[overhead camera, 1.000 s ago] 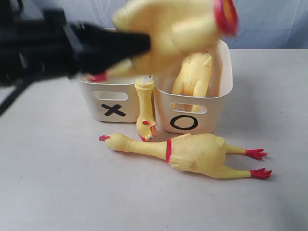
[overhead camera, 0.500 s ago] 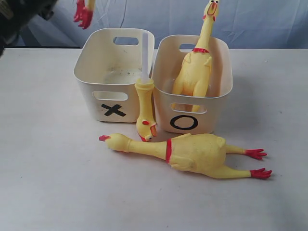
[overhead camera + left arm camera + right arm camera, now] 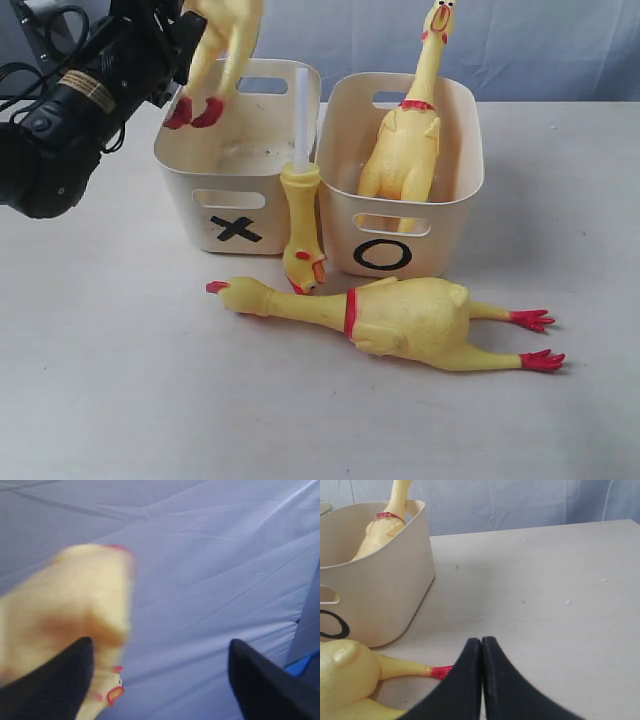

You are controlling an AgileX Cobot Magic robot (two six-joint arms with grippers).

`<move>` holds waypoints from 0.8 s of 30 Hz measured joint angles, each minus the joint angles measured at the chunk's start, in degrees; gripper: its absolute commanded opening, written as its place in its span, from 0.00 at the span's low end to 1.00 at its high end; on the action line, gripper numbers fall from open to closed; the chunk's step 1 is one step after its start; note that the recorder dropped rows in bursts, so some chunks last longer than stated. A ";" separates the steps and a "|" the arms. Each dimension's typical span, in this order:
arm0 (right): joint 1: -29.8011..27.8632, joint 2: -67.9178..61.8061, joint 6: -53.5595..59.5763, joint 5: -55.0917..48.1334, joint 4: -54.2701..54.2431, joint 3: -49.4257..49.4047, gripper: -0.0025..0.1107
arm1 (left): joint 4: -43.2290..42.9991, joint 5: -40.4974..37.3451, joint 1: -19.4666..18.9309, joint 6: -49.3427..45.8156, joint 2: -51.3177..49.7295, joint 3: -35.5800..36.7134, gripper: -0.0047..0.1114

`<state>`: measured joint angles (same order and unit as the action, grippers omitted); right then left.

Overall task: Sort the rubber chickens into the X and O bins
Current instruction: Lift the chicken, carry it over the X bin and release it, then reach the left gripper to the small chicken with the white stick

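A headless yellow chicken body (image 3: 222, 45) hangs feet-down over the back left rim of the X bin (image 3: 190, 175). My left gripper (image 3: 160, 680) is open with its jaws wide apart, and the blurred body (image 3: 65, 615) lies against one finger. In the O bin (image 3: 450, 215) a whole chicken (image 3: 405, 150) stands upright. Between the bins leans a head-and-neck on a white tube (image 3: 302, 215), head down. Another whole chicken (image 3: 410, 318) lies on the table before the bins. My right gripper (image 3: 481, 645) is shut and empty, out of the exterior view.
The black left arm (image 3: 70, 110) with its cables fills the upper left of the exterior view. A blue cloth backdrop (image 3: 560, 50) hangs behind the light table (image 3: 120, 380). In the right wrist view the O bin (image 3: 395, 590) stands close by.
The left arm swung the headless body from in front of the camera up to the far left. Arm and body have now dropped back into view, feet over the X bin.
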<state>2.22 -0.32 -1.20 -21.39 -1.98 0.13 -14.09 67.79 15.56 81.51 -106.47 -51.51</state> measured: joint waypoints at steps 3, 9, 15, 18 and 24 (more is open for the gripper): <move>0.00 0.00 0.00 0.00 0.00 0.00 0.02 | -4.29 0.48 0.00 1.88 0.57 -1.05 0.73; 0.00 0.00 0.00 0.00 0.00 0.00 0.02 | -16.45 0.95 0.00 5.23 6.58 -1.58 0.43; 0.00 0.00 0.00 0.00 0.00 0.00 0.02 | -44.78 1.42 0.00 18.25 17.48 -1.77 0.16; 0.00 0.00 0.00 0.00 0.00 0.00 0.02 | -63.41 1.56 0.95 30.15 23.49 -1.77 0.10; 0.00 0.00 0.00 0.00 0.00 0.00 0.02 | -83.61 2.04 8.54 37.38 36.02 1.28 0.04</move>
<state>2.22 -0.32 -1.20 -21.39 -1.98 0.13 -97.70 69.83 24.10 118.88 -70.45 -50.23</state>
